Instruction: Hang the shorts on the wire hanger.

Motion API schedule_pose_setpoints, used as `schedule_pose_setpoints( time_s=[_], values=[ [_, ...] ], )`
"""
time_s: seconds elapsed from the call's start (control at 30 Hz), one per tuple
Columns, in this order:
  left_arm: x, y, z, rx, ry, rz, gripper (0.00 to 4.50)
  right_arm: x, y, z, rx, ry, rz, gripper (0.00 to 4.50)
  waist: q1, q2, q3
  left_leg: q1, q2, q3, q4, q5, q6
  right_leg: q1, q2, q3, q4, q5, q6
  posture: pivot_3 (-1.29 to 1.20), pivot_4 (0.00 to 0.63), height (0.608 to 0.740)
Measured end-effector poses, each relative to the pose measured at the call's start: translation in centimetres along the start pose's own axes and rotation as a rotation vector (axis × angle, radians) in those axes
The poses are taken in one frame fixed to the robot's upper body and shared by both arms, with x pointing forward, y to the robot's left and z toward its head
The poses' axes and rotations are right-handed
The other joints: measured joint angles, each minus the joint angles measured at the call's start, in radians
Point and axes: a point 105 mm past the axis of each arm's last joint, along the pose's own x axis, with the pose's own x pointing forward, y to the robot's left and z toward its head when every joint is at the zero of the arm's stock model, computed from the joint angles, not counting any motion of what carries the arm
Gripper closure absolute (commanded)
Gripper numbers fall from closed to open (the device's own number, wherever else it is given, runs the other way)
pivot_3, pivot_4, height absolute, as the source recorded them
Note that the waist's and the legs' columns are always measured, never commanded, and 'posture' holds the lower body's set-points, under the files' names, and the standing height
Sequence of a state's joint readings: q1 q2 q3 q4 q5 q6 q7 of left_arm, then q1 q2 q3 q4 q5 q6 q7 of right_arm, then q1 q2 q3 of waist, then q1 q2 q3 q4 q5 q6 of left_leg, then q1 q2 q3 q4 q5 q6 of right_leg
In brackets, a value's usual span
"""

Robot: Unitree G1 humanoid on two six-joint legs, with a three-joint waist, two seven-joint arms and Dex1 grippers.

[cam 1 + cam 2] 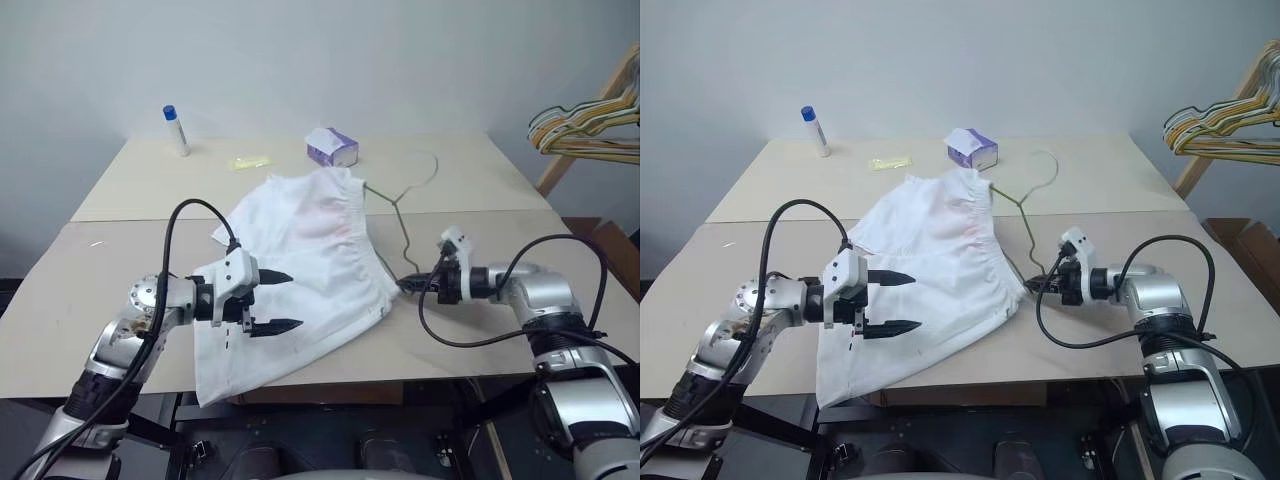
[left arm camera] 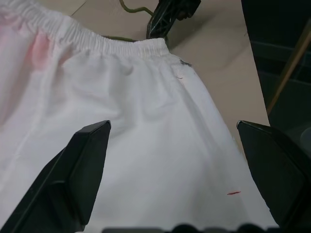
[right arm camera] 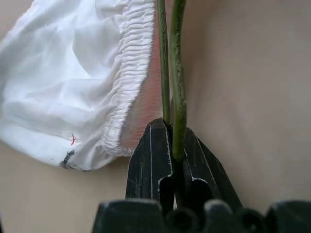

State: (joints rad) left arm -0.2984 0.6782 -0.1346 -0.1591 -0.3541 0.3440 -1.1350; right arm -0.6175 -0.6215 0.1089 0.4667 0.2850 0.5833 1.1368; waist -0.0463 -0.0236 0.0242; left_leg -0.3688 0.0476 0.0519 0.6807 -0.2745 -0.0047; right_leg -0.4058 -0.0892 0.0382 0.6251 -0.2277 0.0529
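Right tool [image 1: 408, 285] was clamped shut on the wire hanger [image 1: 400, 222], pinching a doubled run of wire at its near end; from that tool the hanger stretched away across the bench [image 1: 480, 180] toward its hook. Left tool [image 1: 275, 301] hovered with jaws spread wide over the shorts [image 1: 300, 270], holding nothing. These lay flat on the bench, the elastic waistband just beside the right tool's tip. Judging by this, the hanger was secured but the shorts were only partly threaded onto it

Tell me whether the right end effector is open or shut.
Shut: the right end effector pinches the wire hanger beside the shorts.
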Motion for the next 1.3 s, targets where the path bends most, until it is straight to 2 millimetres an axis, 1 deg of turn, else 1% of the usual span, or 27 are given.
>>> schedule_pose_setpoints(
  time_s=[0.1,0.2,0.3,0.33,0.43,0.5,0.53,0.57,0.6,0.67,0.77,0.83,0.97,1.13,1.3],
  values=[
    [-0.1,0.1,0.7,0.028,-0.015,-0.014,0.02,0.1,0.9,1.5,-0.195,-0.002,-0.002,4.50,0.000,0.000,0.000,0.000,0.000,0.000,0.000,0.000,0.000,0.000,0.000,0.000,0.000,0.000,0.000,-0.02,0.000,0.740],
    [-1.0,1.0,2.5,0.058,-0.076,0.002,0.02,-0.2,1.4,2.5,-0.339,0.017,-0.013,4.50,0.001,0.000,0.000,0.000,0.000,0.000,0.000,0.000,0.000,0.000,0.000,0.000,0.000,0.000,0.000,-0.02,0.000,0.740],
    [-3.0,2.5,5.7,0.113,-0.166,0.030,0.02,0.0,1.9,3.1,-0.414,0.021,-0.010,4.50,0.000,0.000,0.000,0.000,0.000,0.000,0.000,0.000,0.000,0.000,0.000,0.000,0.000,0.000,0.000,-0.02,0.000,0.740],
    [-4.1,3.2,7.3,0.138,-0.214,0.045,0.02,0.1,2.0,3.3,-0.440,0.031,-0.011,4.50,-0.001,0.000,0.000,0.000,0.000,0.000,0.000,0.000,0.000,0.000,0.000,0.000,0.000,0.000,0.000,-0.02,0.000,0.740],
    [-6.7,4.6,11.1,0.214,-0.312,0.088,0.02,0.4,2.0,4.0,-0.509,0.058,-0.035,4.50,-0.005,0.000,0.000,0.000,0.000,0.000,0.000,0.000,0.000,0.000,0.000,0.000,-0.001,0.000,0.000,-0.01,0.000,0.740],
    [-7.9,5.7,12.7,0.231,-0.341,0.118,0.02,0.6,2.1,4.5,-0.561,0.076,-0.043,4.50,-0.006,0.000,0.000,0.000,0.000,0.000,0.000,0.000,0.000,0.000,0.000,0.000,-0.001,0.000,0.000,-0.01,0.000,0.740],
    [-8.3,6.4,13.1,0.240,-0.328,0.148,0.02,0.8,2.3,4.7,-0.587,0.079,-0.040,4.50,-0.006,0.000,0.000,0.000,0.000,0.000,0.000,0.000,0.000,0.001,0.000,0.000,-0.001,0.000,0.000,-0.01,0.000,0.740],
    [-8.6,7.1,13.0,0.242,-0.306,0.175,0.02,0.8,2.4,4.8,-0.603,0.083,-0.041,4.50,-0.006,0.000,0.000,0.000,0.000,0.000,0.000,0.000,0.000,0.001,0.000,0.000,-0.001,0.000,0.000,-0.01,0.000,0.740],
    [-8.7,8.2,12.5,0.248,-0.255,0.216,0.02,0.9,2.5,4.8,-0.622,0.095,-0.042,4.50,-0.005,0.000,0.000,0.001,0.000,0.000,0.000,0.000,0.000,0.001,0.000,0.000,-0.001,0.000,0.000,-0.01,0.000,0.740],
    [-8.7,9.5,10.9,0.234,-0.163,0.256,0.02,1.3,2.7,4.5,-0.654,0.121,-0.033,4.50,-0.004,0.000,0.000,0.001,0.000,0.000,0.000,0.000,0.000,0.001,0.000,0.000,-0.001,0.000,0.000,0.00,0.000,0.740],
    [-7.4,10.2,7.4,0.237,0.015,0.187,0.02,1.9,3.1,4.0,-0.698,0.165,-0.016,4.50,-0.001,0.000,0.000,0.000,0.000,0.000,0.000,0.000,0.000,0.000,0.000,-0.001,-0.001,0.000,0.000,-0.01,0.000,0.740],
    [-6.9,10.4,6.4,0.253,0.085,0.141,0.02,2.3,3.5,3.8,-0.718,0.185,-0.003,4.50,0.000,0.000,0.000,-0.001,0.000,0.000,0.000,0.000,0.000,-0.001,0.000,-0.001,-0.001,0.000,0.000,-0.01,0.000,0.740],
    [-6.1,10.7,6.1,0.306,0.161,0.042,0.02,3.2,4.2,3.6,-0.729,0.207,0.011,4.50,0.000,0.000,0.000,-0.002,0.000,0.001,0.000,0.000,0.000,-0.001,0.000,-0.001,-0.001,0.000,0.000,-0.02,0.000,0.740],
    [-4.9,10.8,5.5,0.305,0.191,-0.053,0.02,3.9,4.9,3.5,-0.701,0.229,0.023,4.50,-0.004,0.000,0.000,-0.002,0.000,0.001,0.001,0.000,0.000,-0.001,0.000,-0.001,0.000,0.000,0.000,-0.04,0.000,0.740],
    [-4.7,10.6,5.2,0.296,0.213,-0.110,0.02,3.9,4.9,4.1,-0.694,0.239,0.004,4.50,-0.018,0.000,0.000,-0.002,0.000,0.000,0.001,0.000,0.000,-0.002,0.000,-0.001,0.000,0.000,0.000,-0.04,0.000,0.740]
  ],
)
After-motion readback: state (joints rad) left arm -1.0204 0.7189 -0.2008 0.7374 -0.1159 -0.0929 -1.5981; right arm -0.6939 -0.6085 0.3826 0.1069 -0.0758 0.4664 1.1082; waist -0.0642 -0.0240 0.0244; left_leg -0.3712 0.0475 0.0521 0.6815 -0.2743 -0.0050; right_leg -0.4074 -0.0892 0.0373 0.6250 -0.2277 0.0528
